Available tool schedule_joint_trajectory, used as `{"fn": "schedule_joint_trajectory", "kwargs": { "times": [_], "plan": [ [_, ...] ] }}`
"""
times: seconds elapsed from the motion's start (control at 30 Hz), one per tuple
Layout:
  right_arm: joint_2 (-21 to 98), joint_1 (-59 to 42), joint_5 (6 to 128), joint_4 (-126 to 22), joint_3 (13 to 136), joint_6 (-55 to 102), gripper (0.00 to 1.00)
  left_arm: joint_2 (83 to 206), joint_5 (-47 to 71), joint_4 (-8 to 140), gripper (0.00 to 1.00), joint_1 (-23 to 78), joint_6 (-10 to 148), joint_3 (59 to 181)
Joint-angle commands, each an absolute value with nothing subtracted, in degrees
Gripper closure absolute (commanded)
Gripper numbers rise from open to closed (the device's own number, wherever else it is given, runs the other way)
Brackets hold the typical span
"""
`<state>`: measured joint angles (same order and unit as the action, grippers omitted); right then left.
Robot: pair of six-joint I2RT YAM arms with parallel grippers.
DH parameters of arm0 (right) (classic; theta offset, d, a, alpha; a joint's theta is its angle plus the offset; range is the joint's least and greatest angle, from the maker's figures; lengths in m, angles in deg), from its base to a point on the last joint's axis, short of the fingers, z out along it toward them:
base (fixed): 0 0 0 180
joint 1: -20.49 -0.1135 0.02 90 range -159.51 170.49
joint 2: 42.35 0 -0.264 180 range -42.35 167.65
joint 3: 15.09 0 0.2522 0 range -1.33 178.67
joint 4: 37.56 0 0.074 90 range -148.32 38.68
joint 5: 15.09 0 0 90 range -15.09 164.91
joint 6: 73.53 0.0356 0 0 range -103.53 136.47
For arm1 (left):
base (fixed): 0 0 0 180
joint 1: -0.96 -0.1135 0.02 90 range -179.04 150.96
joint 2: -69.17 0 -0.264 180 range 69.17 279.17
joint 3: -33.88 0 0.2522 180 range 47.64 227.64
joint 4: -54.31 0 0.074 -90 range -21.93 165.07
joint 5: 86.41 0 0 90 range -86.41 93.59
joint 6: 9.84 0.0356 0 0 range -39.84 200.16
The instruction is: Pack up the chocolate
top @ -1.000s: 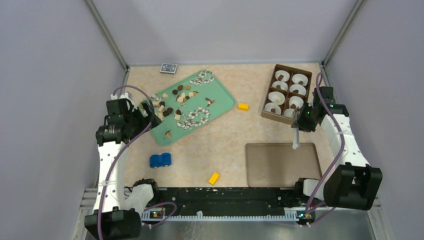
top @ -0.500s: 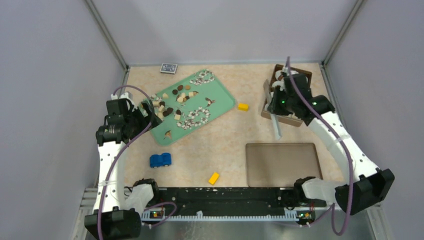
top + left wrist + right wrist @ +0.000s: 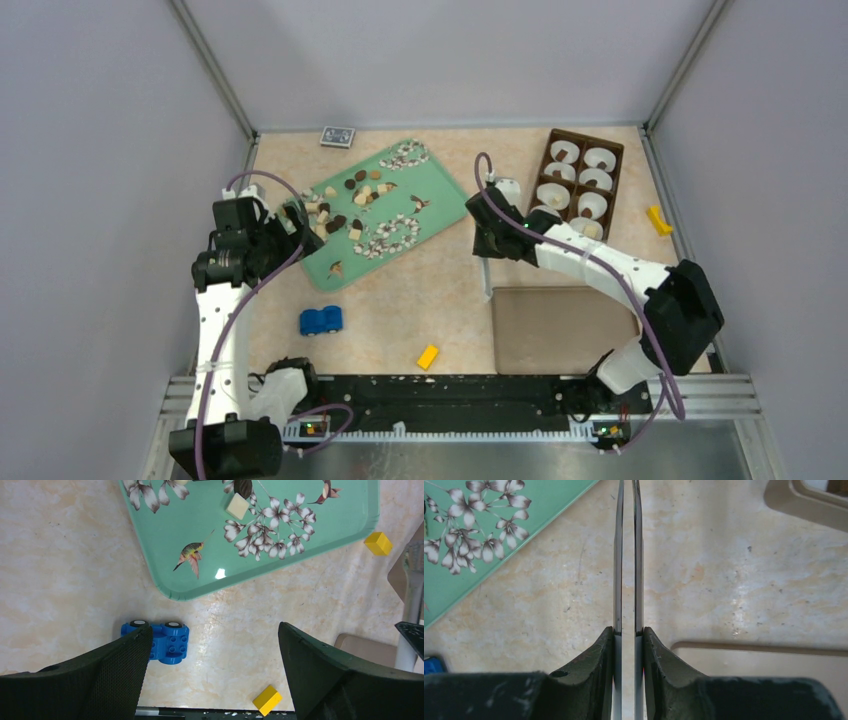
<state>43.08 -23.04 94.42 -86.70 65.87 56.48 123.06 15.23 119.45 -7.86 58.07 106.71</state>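
The chocolate (image 3: 345, 205) lies as many small dark, light brown and cream pieces on the green flowered tray (image 3: 440, 195). A cream cube (image 3: 237, 506) shows in the left wrist view. The brown box (image 3: 575, 185) with white paper cups stands at the back right. My right gripper (image 3: 487, 245) (image 3: 629, 630) is shut on the tweezers (image 3: 488, 278) (image 3: 618, 555), which point down over bare table between the tray and the lid. Nothing shows between the blades; their tips are out of the frame. My left gripper (image 3: 292, 222) (image 3: 215, 645) is open and empty by the tray's left edge.
The flat brown lid (image 3: 565, 330) lies at the front right. A blue toy car (image 3: 320, 320) and a yellow block (image 3: 428, 356) lie near the front. Another yellow block (image 3: 657, 220) lies at the right edge, and one (image 3: 378, 543) beside the tray. A small card box (image 3: 337, 136) sits at the back.
My right arm swung left from the brown box to the middle of the table, carrying the tweezers. A yellow block at the right edge came into view. The left arm has not moved.
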Motion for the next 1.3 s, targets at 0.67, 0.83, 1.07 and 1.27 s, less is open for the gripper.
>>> {"fn": "schedule_joint_trajectory", "kwargs": {
  "times": [0.67, 0.83, 1.07, 1.27],
  "plan": [
    [54.6, -27.0, 93.5, -73.5, 63.8, 64.5, 0.32, 123.6, 15.9, 118.0, 0.01, -7.6, 58.5, 108.0],
    [44.9, -25.1, 98.7, -78.3, 61.1, 60.8, 0.31, 123.8, 17.3, 117.8, 0.01, -7.6, 59.0, 108.0],
    [30.6, -25.2, 99.4, -87.9, 51.1, 59.3, 0.37, 124.3, 18.8, 116.4, 0.01, -7.5, 58.9, 107.2],
    [29.7, -33.8, 95.4, -91.4, 45.0, 65.6, 0.38, 124.9, 21.7, 114.2, 0.01, -7.4, 58.6, 106.6]
  ]
}}
